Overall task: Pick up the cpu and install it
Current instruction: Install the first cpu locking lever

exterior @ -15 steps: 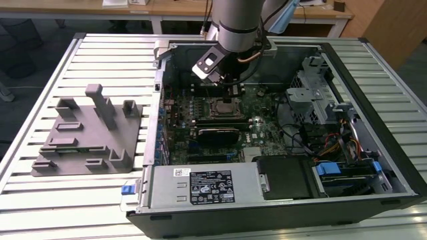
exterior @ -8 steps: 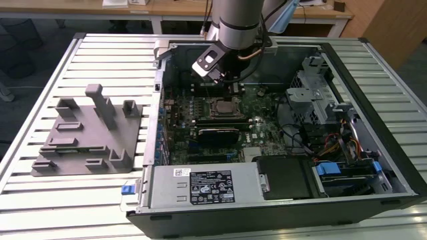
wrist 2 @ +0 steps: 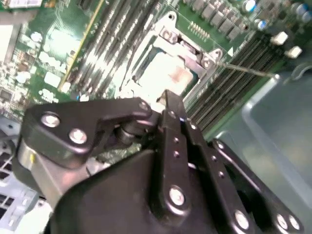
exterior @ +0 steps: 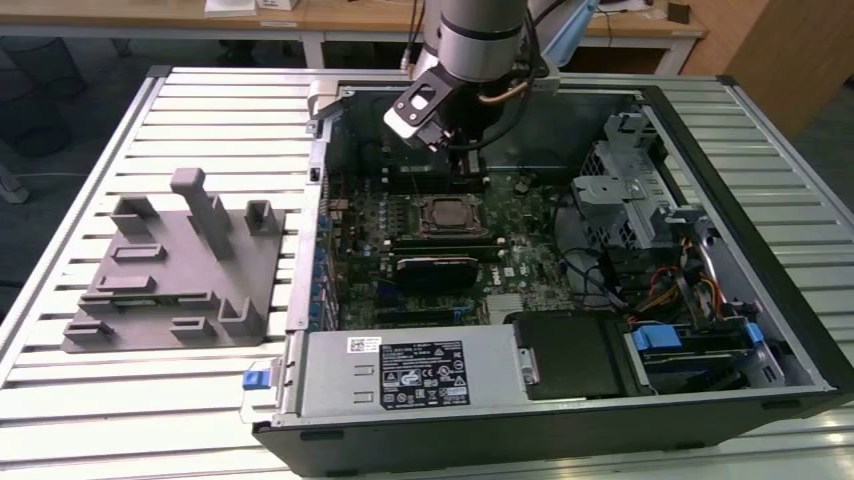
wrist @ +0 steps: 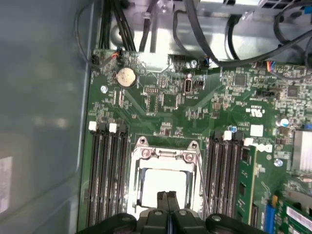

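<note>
**cpu sits in its socket, gripper closed just above it**

the cpu [wrist: 163, 180] lies flat inside the metal socket frame [wrist: 165, 155] in the middle of the motherboard [wrist: 170, 105], between the two banks of memory slots. its pale top shows squarely within the frame in both wrist views, and it looks level rather than tilted.

the gripper [wrist: 167, 195] hangs directly over the chip. its two fingers are pressed together with nothing pinched between them. i cannot tell whether the tips touch the chip's top or hover just above it.

in the exterior view the arm [exterior: 481, 35] reaches down into the open computer case [exterior: 561, 430] near the far edge of the board. the grey tray [exterior: 160, 290] with upright posts stands on the slatted table [exterior: 160, 400], outside the case on the exterior view's left and well apart from the gripper.

judging from this, the pick-up and the placing into the socket look done, since the chip is out of the fingers and in its seat. a thin lever [wrist 2: 243, 70] runs out from the socket's corner in the second wrist view. whether it is latched down, and so whether the chip is fully locked in, i cannot tell.
</note>
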You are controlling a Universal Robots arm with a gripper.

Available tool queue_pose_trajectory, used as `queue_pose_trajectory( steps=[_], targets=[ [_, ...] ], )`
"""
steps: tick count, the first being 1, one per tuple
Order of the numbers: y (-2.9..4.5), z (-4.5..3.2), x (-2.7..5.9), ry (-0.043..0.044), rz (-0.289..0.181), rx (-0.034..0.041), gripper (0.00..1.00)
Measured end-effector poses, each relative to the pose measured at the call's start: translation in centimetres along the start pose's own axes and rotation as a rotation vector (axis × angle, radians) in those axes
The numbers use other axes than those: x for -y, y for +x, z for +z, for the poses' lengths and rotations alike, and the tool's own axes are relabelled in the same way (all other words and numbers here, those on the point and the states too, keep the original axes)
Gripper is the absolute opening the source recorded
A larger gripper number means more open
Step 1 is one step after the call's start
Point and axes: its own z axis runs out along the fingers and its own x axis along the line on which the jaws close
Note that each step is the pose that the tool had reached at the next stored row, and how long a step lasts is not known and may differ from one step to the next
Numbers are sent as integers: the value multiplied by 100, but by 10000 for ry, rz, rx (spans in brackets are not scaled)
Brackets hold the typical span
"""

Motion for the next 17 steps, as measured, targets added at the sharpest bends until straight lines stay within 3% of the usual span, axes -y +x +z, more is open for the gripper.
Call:
queue_pose_trajectory(
  steps=[7, 10, 17],
  targets=[
    [3, -191, 0, 0, 1, 0, 11],
    [4, -217, 0, -1, -62, -3, 11],
    [4, -217, 0, 20, -1315, 0, 11]
  ],
)
